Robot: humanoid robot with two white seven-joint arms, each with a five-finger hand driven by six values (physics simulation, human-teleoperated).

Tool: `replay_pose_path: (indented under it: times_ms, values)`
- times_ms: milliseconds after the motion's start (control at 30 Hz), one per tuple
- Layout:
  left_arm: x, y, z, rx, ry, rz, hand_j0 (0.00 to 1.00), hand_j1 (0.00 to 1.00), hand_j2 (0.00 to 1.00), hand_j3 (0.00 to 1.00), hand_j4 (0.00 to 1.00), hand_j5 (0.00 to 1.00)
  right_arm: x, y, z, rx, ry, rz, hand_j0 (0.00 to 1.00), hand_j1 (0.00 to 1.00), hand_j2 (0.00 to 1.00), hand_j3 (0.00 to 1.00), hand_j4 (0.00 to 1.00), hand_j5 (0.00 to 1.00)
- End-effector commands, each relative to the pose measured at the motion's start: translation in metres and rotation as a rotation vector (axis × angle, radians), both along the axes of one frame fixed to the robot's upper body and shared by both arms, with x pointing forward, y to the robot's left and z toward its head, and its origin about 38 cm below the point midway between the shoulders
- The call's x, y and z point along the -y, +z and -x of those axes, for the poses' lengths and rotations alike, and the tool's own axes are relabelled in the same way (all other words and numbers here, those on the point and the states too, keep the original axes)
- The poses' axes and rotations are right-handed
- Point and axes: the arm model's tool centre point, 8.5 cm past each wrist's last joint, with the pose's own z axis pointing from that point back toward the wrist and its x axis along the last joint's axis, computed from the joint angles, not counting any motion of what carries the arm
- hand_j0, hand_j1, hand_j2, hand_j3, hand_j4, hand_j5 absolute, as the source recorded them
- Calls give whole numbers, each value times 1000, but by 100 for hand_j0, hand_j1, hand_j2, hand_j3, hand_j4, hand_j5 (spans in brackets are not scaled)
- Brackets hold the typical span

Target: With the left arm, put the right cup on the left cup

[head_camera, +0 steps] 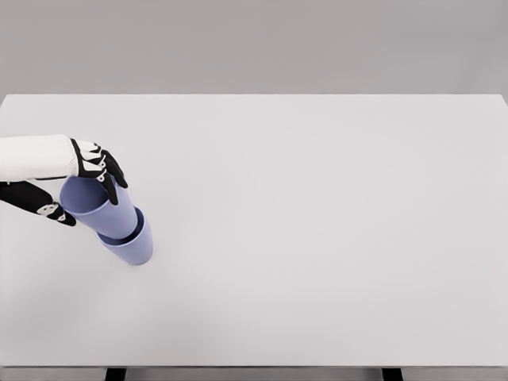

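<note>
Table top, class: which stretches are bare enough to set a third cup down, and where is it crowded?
Everything right of the nested cups is bare table, out to the right edge and from far edge to near edge. The crowded patch is the left side: the upper cup sits in the lower cup, with the left robot hand wrapped round the upper one.

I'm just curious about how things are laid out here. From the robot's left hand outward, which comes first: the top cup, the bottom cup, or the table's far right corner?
1. Upper cup, in the left hand, at the table's left.
2. Lower cup, right beneath it, holding its base.
3. Table's far right corner, across the whole top.
</note>
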Motion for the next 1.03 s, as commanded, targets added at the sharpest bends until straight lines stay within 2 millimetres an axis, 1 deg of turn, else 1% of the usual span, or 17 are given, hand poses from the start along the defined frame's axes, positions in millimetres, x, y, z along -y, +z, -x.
replay_pose_path:
  times_ms: [0, 33, 67, 133, 167, 200, 233, 333, 600, 667, 700, 733, 833, 867, 900, 933, 1000]
  values:
    - [0, 1, 0, -2, 4, 5, 55, 55, 55, 55, 55, 55, 0, 0, 0, 0, 0, 0, 100, 100, 100, 100, 100, 100]
    - [0, 1, 0, -2, 4, 5, 55, 55, 55, 55, 55, 55, 0, 0, -1, 2, 0, 0, 100, 100, 100, 100, 100, 100]
    - [0, 1, 0, -2, 4, 5, 59, 59, 59, 59, 59, 59, 0, 0, 0, 0, 0, 0, 100, 100, 100, 100, 100, 100]
    - [0, 1, 0, -1, 4, 5, 72, 72, 72, 72, 72, 72, 0, 0, 0, 0, 0, 0, 100, 100, 100, 100, 100, 100]
    - [0, 1, 0, -1, 4, 5, 81, 81, 81, 81, 81, 81, 0, 0, 0, 0, 0, 0, 100, 100, 100, 100, 100, 100]
    - [0, 1, 0, -1, 4, 5, 83, 83, 83, 83, 83, 83, 0, 0, 0, 0, 0, 0, 100, 100, 100, 100, 100, 100]
    - [0, 1, 0, 0, 4, 5, 88, 88, 88, 88, 88, 88, 0, 0, 0, 0, 0, 0, 100, 100, 100, 100, 100, 100]
    - [0, 1, 0, -2, 4, 6, 96, 96, 96, 96, 96, 96, 0, 0, -1, 2, 0, 0, 100, 100, 100, 100, 100, 100]
    - [-1, 3, -1, 4, 5, 6, 100, 100, 100, 100, 100, 100, 0, 0, 1, -1, 0, 0, 100, 100, 100, 100, 100, 100]
    - [-3, 12, -1, 21, 13, 13, 100, 100, 100, 100, 100, 100, 0, 0, -1, 2, 0, 0, 100, 100, 100, 100, 100, 100]
    - [-4, 26, -3, 48, 17, 36, 100, 100, 100, 100, 100, 100, 0, 0, 0, 0, 0, 0, 100, 100, 100, 100, 100, 100]
    - [0, 35, -5, 74, 8, 54, 100, 100, 100, 100, 100, 100, 0, 0, -1, 2, 0, 0, 100, 100, 100, 100, 100, 100]
    - [27, 60, -16, 145, -63, 138, 100, 100, 100, 100, 100, 100, 0, 0, 0, 0, 0, 0, 100, 100, 100, 100, 100, 100]
    - [45, 62, -21, 155, -108, 175, 100, 100, 100, 100, 100, 100, 0, 0, 0, 0, 0, 0, 100, 100, 100, 100, 100, 100]
    - [68, 55, -24, 139, -166, 219, 100, 100, 100, 100, 100, 100, 0, 0, 0, 0, 0, 0, 100, 100, 100, 100, 100, 100]
    - [85, 46, -26, 115, -205, 244, 100, 100, 100, 100, 100, 100, 0, 0, 0, 0, 0, 0, 100, 100, 100, 100, 100, 100]
    - [97, 43, -26, 109, -235, 266, 100, 100, 100, 100, 100, 100, 0, 0, 0, 0, 0, 0, 100, 100, 100, 100, 100, 100]
